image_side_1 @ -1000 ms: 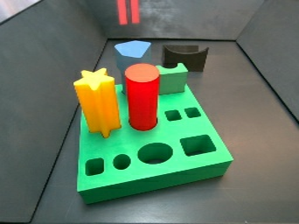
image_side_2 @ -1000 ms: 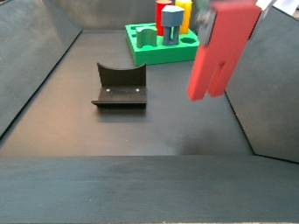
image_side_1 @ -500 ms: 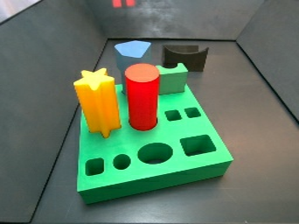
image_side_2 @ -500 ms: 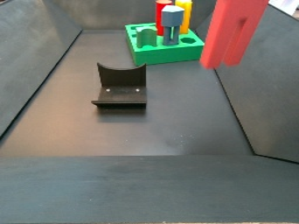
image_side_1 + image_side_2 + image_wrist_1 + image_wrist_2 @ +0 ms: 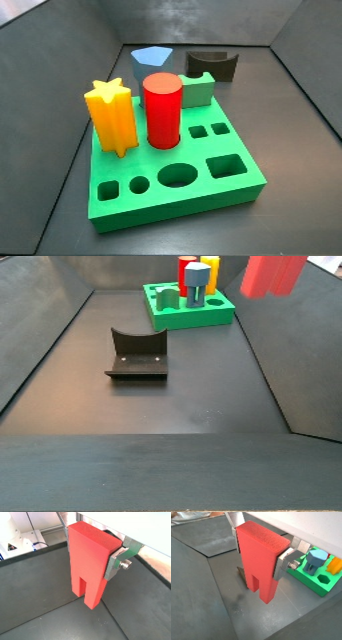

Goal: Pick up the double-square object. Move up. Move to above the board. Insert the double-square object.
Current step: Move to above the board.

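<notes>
The double-square object [image 5: 88, 559], a tall salmon-red block with two square prongs at its lower end, hangs high above the dark floor in both wrist views. My gripper [image 5: 92, 549] is shut on its upper part, and a silver finger [image 5: 283, 562] presses its side. In a side view only the double-square object's [image 5: 271, 273] lower end shows, at the top edge, to the right of the board [image 5: 195, 321]. The board [image 5: 174, 210] is a green slab with two small square holes [image 5: 207, 129] standing free.
On the board stand a yellow star post [image 5: 111, 115], a red cylinder [image 5: 162, 110] and a green arch-shaped block [image 5: 201, 90]. A blue pentagon piece [image 5: 152, 57] stands on the board too. The dark fixture [image 5: 136, 354] stands mid-floor. Grey walls enclose the floor.
The block has risen steadily in the gripper: a second ago most of it showed in a side view, now only its lower end remains at the top edge.
</notes>
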Available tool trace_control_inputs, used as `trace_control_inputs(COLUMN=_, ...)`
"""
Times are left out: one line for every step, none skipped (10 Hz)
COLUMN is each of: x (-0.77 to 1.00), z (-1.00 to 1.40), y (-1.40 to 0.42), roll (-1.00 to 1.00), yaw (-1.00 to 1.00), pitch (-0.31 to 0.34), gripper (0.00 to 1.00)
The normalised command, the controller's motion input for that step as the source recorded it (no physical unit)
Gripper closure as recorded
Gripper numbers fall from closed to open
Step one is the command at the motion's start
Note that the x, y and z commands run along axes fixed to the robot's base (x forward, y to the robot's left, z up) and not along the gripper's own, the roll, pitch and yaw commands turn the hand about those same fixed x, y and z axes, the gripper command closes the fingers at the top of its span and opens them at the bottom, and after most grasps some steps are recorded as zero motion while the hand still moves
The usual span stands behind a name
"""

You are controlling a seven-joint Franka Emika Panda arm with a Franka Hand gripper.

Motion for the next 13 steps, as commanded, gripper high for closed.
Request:
trace_control_inputs(x=0.0, z=0.4, y=-0.01, roll=0.05, yaw=0.02, pitch=0.096, gripper=1.0)
trace_control_inputs(x=0.0, z=0.24, y=-0.01, roll=0.05, yaw=0.03, pitch=0.093, gripper=1.0)
trace_control_inputs(x=0.24, z=-0.08, y=-1.0, roll=0.09, yaw=-1.0, pitch=0.271, gripper=1.0)
trace_control_inputs(x=0.24, z=-0.1, y=-1.0, roll=0.09, yaw=-1.0, pitch=0.26, gripper=1.0)
trace_control_inputs(x=0.25, z=-0.09, y=-1.0, roll=0.09, yaw=-1.0, pitch=0.283, gripper=1.0)
trace_control_inputs(x=0.25, z=-0.09, y=-1.0, roll=0.02, yaw=-0.78, pitch=0.242, gripper=1.0)
trace_control_inputs(x=0.26, z=-0.09, y=-1.0, roll=-0.03, yaw=-0.41, pitch=0.189, gripper=1.0)
trace_control_inputs(x=0.26, z=-0.09, y=-1.0, roll=-0.05, yaw=-0.21, pitch=0.163, gripper=1.0)
trace_control_inputs(x=0.27, z=-0.09, y=-1.0, roll=-0.04, yaw=-0.1, pitch=0.148, gripper=1.0)
trace_control_inputs(x=0.28, z=-0.09, y=-1.0, roll=-0.02, yaw=-0.04, pitch=0.129, gripper=1.0)
trace_control_inputs(x=0.28, z=-0.08, y=-1.0, roll=-0.01, yaw=-0.02, pitch=0.111, gripper=1.0)
trace_control_inputs(x=0.29, z=-0.08, y=-1.0, roll=-0.01, yaw=-0.01, pitch=0.098, gripper=1.0)
trace_control_inputs(x=0.3, z=-0.08, y=-1.0, roll=-0.01, yaw=0.0, pitch=0.081, gripper=1.0)
